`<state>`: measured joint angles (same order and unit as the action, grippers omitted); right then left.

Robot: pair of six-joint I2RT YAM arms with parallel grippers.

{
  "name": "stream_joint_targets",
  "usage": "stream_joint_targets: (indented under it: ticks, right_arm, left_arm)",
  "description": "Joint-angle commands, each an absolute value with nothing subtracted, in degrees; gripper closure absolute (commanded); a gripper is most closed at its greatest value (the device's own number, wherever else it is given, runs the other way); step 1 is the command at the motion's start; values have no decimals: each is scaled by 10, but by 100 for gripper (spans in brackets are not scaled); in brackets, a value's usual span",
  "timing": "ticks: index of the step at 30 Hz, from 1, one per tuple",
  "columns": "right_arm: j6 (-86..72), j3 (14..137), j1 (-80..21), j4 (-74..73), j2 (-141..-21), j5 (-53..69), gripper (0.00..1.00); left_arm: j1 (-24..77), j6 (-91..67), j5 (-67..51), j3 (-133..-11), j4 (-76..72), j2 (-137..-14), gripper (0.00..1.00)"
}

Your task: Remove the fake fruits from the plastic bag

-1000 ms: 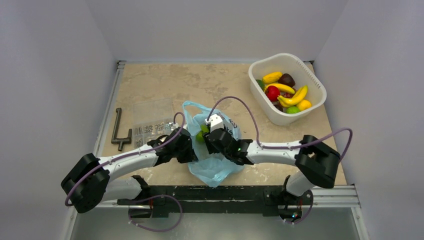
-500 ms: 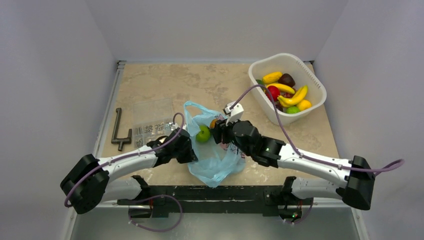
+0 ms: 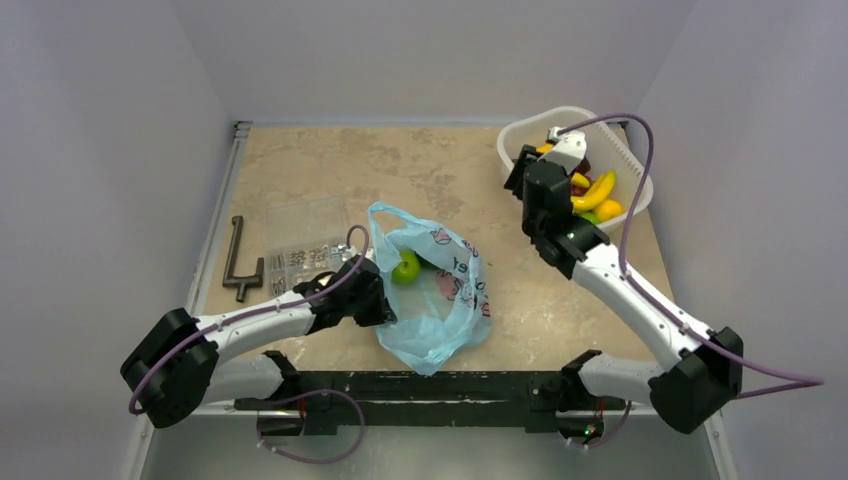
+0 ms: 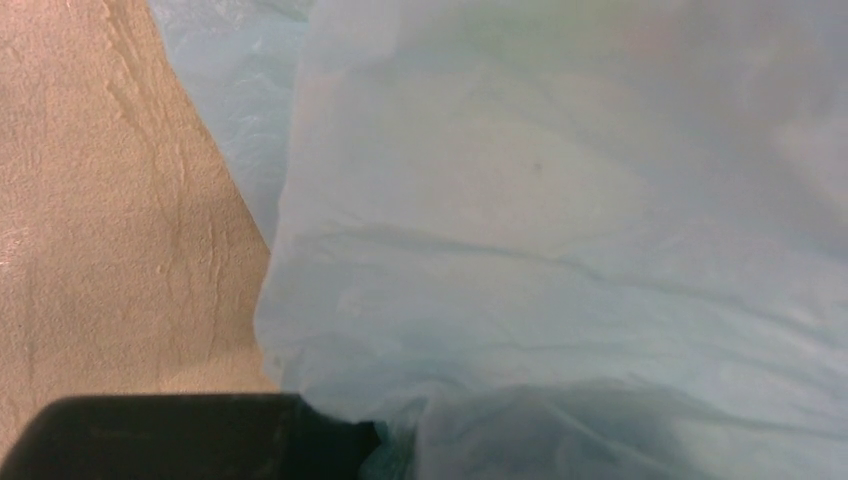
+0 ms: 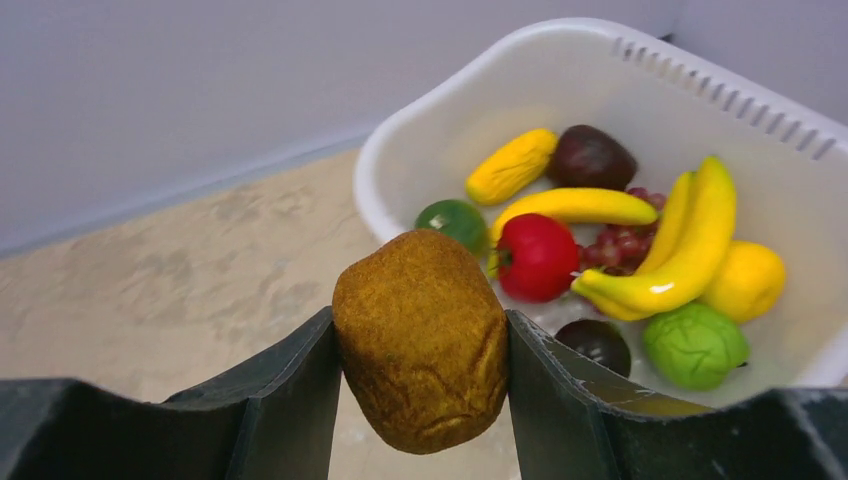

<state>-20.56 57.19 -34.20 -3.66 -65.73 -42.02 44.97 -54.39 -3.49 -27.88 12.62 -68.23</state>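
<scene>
The right pincer [image 5: 421, 345], clamped on a rough brown toy fruit [image 5: 420, 300], hangs at the white slotted plastic basket [image 5: 560, 45] in the far-right corner, likely to drop it. The left pincer [image 3: 372, 303] seems to steady the light-blue plastic bag [image 3: 440, 315] by the near edge; I cannot tell its grip. A glossy green apple [image 3: 406, 267] lies inside.

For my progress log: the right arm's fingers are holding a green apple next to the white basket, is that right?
Not quite. The right wrist view shows the right gripper shut on a brown, rough-skinned fruit, not a green apple. It is next to the white basket. The green apple lies in the plastic bag.
</scene>
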Motion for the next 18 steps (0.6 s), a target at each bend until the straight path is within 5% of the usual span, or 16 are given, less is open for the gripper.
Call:
stream_joint_targets:
  ticks: [1, 9, 16, 18]
  right_arm:
    - [-241, 643, -240, -83, -738, -425, 100]
    - [-222, 801, -77, -170, -962, -258, 100]
    - [-184, 864, -47, -211, -1061, -251, 99]
    - [-180, 852, -43, -196, -1064, -245, 89]
  left_arm:
    - [446, -534, -46, -279, 97, -672, 100]
    - [446, -528, -59, -284, 89, -676, 100]
    - [446, -523, -67, -295, 87, -689, 100]
    - [446, -523, -68, -294, 89, -690, 100]
